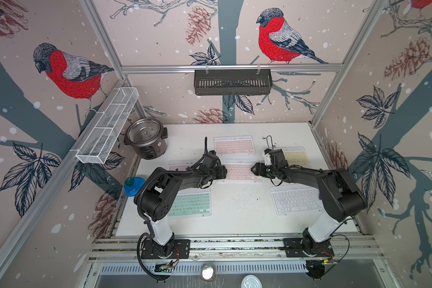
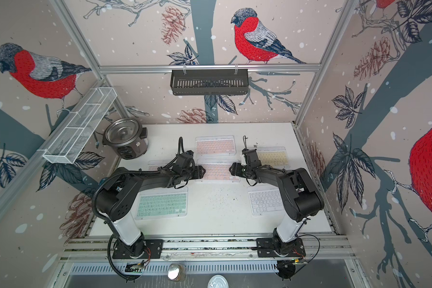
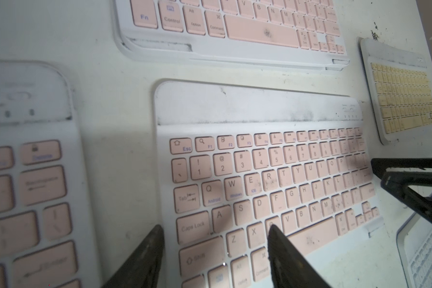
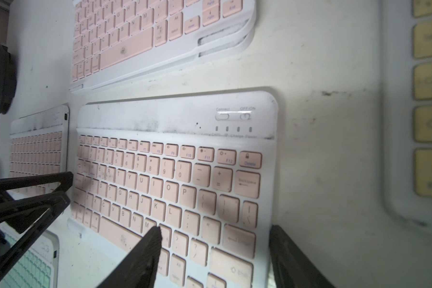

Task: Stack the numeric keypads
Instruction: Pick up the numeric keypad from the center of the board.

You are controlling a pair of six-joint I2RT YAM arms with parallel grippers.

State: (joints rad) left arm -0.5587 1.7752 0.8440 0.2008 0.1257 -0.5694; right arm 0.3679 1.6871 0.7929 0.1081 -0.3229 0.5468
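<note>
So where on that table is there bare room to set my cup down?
The widest bare patch of the table lies at the front, between the green keypad and the white keypad. A smaller one lies behind the yellow keypad. The middle is crowded: the left end effector and right end effector hover over the central pink keypad.

Walls (image 1: 160,30) papered pale pink with red-breasted bullfinches (image 1: 277,37), pine cones and grey branches stand inside an aluminium frame (image 1: 230,67). A black slotted basket (image 1: 232,82) hangs on the back rail. A white wire basket (image 1: 107,124) hangs on the left wall, above the white, speckled counter (image 1: 240,219).
</note>
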